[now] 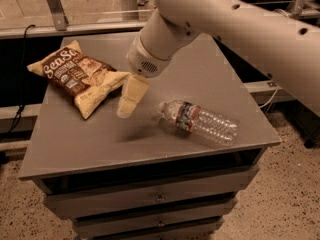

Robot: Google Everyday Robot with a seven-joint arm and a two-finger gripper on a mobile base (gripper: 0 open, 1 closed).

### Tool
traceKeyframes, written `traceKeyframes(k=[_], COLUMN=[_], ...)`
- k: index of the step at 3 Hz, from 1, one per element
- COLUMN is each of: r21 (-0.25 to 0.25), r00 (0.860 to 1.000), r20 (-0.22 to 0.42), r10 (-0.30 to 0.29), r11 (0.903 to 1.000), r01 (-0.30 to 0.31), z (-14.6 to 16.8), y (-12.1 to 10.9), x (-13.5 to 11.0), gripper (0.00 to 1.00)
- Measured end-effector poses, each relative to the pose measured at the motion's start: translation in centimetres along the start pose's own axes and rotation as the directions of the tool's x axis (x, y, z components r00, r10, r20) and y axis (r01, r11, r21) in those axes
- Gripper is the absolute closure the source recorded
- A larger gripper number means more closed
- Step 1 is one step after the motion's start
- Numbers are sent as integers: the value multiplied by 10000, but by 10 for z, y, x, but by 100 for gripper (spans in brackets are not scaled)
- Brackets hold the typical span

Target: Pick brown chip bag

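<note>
Over the grey drawer cabinet [75, 149] the robot arm [240, 24] reaches leftward, likely lining up a grasp. The brown chip bag [75, 76] lies flat at rear left; a water bottle [200, 121] lies to the right. The gripper [127, 104] hangs just beside the bag, empty; how open, I cannot tell.

Hand [131, 98] nr bag [75, 76]; arm [240, 24] cropped rt
</note>
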State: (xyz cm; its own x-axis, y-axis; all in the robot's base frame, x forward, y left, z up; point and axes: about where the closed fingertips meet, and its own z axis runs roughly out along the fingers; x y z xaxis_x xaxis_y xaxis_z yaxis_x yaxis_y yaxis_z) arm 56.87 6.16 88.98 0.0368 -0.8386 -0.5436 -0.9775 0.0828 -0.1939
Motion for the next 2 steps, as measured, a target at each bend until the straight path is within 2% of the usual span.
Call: traceKeyframes(k=[1,2], r21=[-64,-124], r00=[9974,9914], r20=[611,981], r10=[376,864], r11=[9993,9963], r01=[-373,-856], z=[41,71], y=[-18,-35], x=[-22,-32], gripper=[0,0])
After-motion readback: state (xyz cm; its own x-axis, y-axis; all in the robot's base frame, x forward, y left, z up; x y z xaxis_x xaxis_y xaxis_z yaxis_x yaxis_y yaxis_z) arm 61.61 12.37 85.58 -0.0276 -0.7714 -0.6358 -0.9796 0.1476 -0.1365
